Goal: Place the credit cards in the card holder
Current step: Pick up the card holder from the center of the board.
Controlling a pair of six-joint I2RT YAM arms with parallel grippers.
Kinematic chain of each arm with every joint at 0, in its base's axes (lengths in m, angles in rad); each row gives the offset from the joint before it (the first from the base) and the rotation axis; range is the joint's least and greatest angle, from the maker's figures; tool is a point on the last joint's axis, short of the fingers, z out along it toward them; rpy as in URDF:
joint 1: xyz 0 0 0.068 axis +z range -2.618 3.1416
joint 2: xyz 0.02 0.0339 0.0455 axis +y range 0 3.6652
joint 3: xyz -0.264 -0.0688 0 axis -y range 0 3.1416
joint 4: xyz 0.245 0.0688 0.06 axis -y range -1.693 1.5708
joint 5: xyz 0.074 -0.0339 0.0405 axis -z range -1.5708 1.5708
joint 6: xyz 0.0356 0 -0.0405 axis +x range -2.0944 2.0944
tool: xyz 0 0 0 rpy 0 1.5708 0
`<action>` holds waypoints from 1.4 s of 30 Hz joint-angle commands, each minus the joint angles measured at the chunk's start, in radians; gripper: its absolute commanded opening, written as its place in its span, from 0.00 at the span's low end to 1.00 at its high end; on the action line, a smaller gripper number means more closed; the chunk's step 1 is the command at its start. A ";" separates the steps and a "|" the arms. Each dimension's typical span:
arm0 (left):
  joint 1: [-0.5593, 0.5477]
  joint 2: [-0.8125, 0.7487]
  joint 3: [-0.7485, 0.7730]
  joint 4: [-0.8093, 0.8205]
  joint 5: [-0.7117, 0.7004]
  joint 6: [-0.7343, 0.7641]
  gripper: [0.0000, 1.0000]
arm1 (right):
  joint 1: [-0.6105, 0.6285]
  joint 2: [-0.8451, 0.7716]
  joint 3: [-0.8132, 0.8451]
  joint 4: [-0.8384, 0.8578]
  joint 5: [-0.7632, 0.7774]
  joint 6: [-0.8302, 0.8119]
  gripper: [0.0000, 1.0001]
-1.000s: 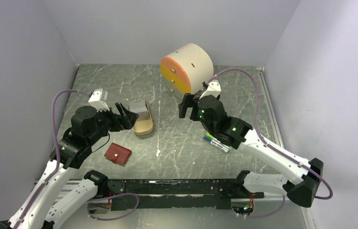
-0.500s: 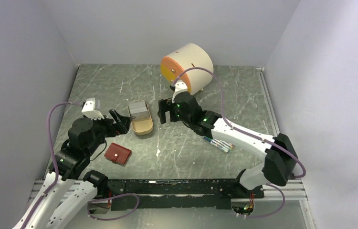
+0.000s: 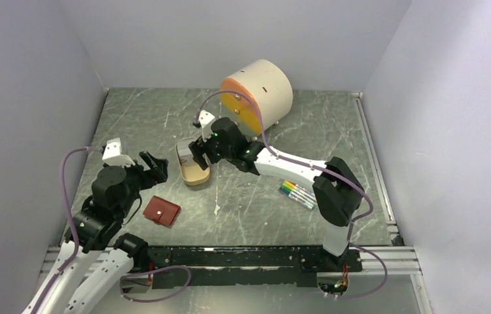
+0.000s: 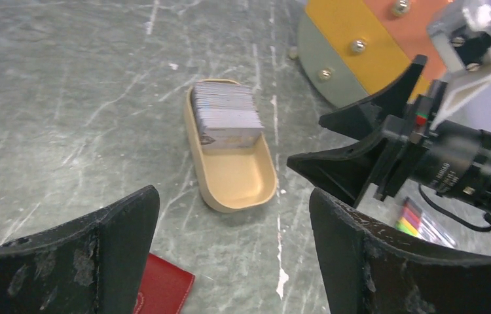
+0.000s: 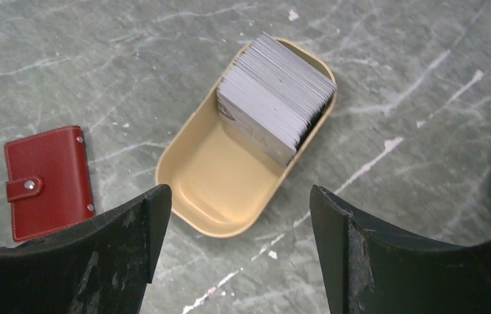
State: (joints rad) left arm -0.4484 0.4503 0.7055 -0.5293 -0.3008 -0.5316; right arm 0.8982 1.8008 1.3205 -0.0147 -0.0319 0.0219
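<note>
We find the credit cards (image 5: 275,98) packed on edge as one stack in the 12 o'clock end of the tan tray (image 5: 220,186); the tray's 6 o'clock half is bare. Our right gripper (image 5: 239,196) hangs over the tray with its jaws apart and nothing between them. In its wrist view the fingers frame the tray's long rims. Our left gripper (image 3: 157,167) sits at the tray's 9 o'clock, jaws likewise apart and empty. The card holder (image 3: 162,210) lies snapped shut on the table (image 3: 256,203) at the tray's 7 o'clock, apart from both grippers, with bare surface between it and the tray. The round drawer unit (image 3: 262,85) stands near at 1 o'clock. The coloured markers (image 3: 297,193) lie well apart at 4 o'clock.
</note>
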 commanded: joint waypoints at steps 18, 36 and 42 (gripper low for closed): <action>0.010 -0.318 0.045 -0.249 -0.476 -0.222 0.94 | 0.226 0.150 0.090 0.052 0.044 0.497 0.62; 0.010 -0.352 0.052 -0.268 -0.486 -0.247 0.92 | 0.320 0.387 0.233 -0.075 0.022 0.360 0.65; 0.010 -0.357 0.051 -0.271 -0.489 -0.252 0.92 | 0.320 0.396 0.201 -0.047 0.015 0.353 0.59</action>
State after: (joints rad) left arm -0.4484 0.1009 0.7498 -0.7918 -0.7647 -0.7769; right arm 1.2129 2.1857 1.5314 -0.0795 -0.0113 0.3973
